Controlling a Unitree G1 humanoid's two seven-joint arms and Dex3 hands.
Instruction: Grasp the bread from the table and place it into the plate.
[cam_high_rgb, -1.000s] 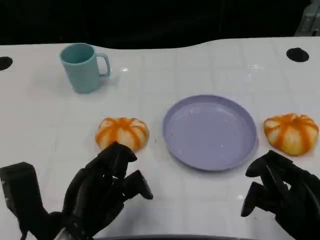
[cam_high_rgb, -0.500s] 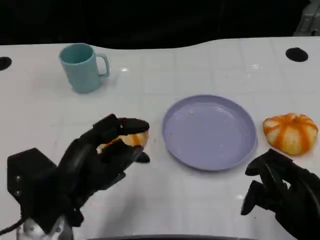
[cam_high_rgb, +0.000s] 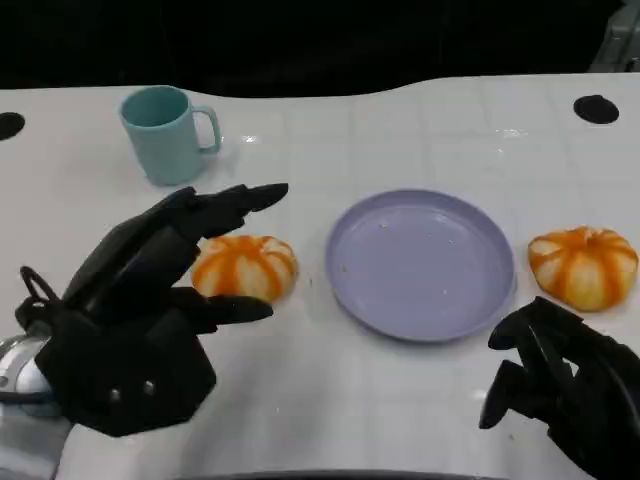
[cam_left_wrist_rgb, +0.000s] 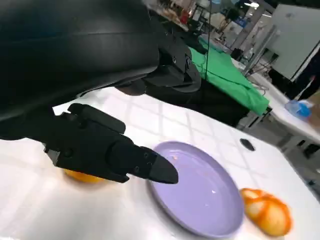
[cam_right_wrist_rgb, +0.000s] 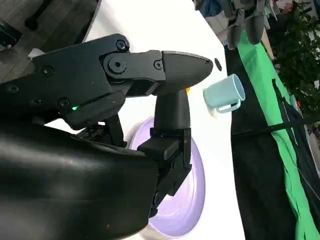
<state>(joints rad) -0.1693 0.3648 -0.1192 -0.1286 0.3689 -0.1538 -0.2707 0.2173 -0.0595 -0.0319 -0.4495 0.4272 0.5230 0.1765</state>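
Reaching left hand (cam_high_rgb: 150, 300), fingers (cam_high_rgb: 235, 200) spread around striped bread (cam_high_rgb: 245, 267) at frame centre-left, not gripping; next close, lift onto purple plate (cam_high_rgb: 420, 265).

Two orange-striped bread rolls sit on the white table (cam_high_rgb: 420, 420): one bread roll (cam_high_rgb: 245, 267) to the left of the plate, the other bread roll (cam_high_rgb: 583, 266) to its right. There is one lilac plate (cam_high_rgb: 420, 263), lying between them. One teal mug (cam_high_rgb: 167, 134) stands farther back on the left. Two black holes are set into the tabletop, one hole (cam_high_rgb: 596, 109) at the far right and one hole (cam_high_rgb: 10, 126) at the far left edge. Two black robot hands are over the near side, the left hand (cam_high_rgb: 150, 310) and the right hand (cam_high_rgb: 560, 385).
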